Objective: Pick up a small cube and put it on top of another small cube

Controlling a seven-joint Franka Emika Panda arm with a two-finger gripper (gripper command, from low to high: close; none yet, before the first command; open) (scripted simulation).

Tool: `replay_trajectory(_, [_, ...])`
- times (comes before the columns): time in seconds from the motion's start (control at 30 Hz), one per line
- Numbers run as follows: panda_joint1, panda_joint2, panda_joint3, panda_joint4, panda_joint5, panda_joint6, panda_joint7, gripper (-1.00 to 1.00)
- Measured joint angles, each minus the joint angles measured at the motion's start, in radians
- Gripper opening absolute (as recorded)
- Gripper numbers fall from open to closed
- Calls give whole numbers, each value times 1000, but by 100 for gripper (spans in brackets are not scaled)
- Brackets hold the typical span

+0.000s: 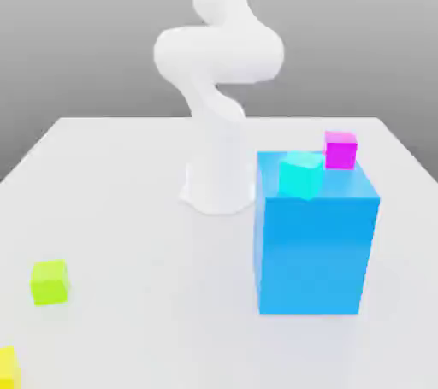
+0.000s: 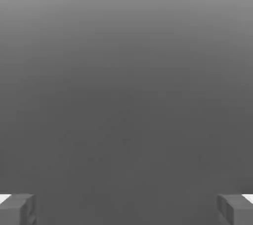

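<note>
Grey backdrop sits behind a pale counter (image 1: 128,208), and I see the white arm (image 1: 218,54) rising from its base near the middle, bending up out of the exterior view. Through the hand view I get plain grey with the two fingertips (image 2: 17,209) at the far edges, so I judge the gripper (image 2: 126,210) spread wide with nothing between the fingers.

My target, the yellow cube (image 1: 7,368), lies at the lower corner on the exterior view's left, partly cut by the edge, with the lime-green cube (image 1: 50,282) near it but apart. The big blue block (image 1: 315,238) stands on the exterior view's right, carrying the cyan cube (image 1: 301,174) at its near top edge and the magenta cube (image 1: 340,150) at the back corner.

I take the step in hand to be the reach. To do it well, I would bring the hand over the yellow cube, square the fingers to its faces, descend straight, and keep away from the lime-green one.
</note>
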Motion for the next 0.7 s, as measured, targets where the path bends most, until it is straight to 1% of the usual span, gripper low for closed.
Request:
replay_trajectory(0.43, [-151, 477, -51, 72, -4, 99, 256, 0])
replay_trajectory(0.7, [-241, 768, -100, 116, 25, 160, 389, 0])
